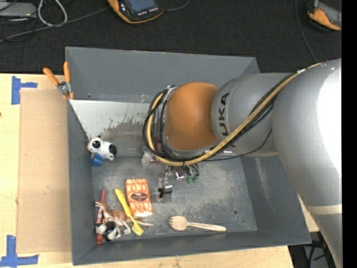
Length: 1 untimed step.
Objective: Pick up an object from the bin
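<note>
just right of the orange packet [138, 197], the gripper [165, 190] hovers, opening impossible to tell; descending off-centre could knock the packet aside.

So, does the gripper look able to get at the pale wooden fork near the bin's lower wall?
Probably yes. The pale wooden fork lies alone on the floor of the grey metal bin, with nothing over it; the orange rectangular packet lies apart from it. The gripper hangs nearby.
</note>
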Each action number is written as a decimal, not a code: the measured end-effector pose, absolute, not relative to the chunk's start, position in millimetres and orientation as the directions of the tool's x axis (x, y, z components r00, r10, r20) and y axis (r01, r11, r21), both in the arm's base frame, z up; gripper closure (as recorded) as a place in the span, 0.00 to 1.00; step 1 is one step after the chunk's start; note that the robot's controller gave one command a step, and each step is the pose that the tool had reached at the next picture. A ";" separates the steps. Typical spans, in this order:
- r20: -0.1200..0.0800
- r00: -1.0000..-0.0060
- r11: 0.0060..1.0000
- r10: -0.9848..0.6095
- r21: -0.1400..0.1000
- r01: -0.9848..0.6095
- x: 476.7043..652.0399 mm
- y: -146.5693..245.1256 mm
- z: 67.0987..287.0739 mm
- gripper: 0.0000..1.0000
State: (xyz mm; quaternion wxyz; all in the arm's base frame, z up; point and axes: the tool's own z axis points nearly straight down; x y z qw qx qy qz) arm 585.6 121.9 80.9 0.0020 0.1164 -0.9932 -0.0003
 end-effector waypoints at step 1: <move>0.004 -1.000 1.000 0.001 0.000 0.001 573.7 111.9 74.4 0.00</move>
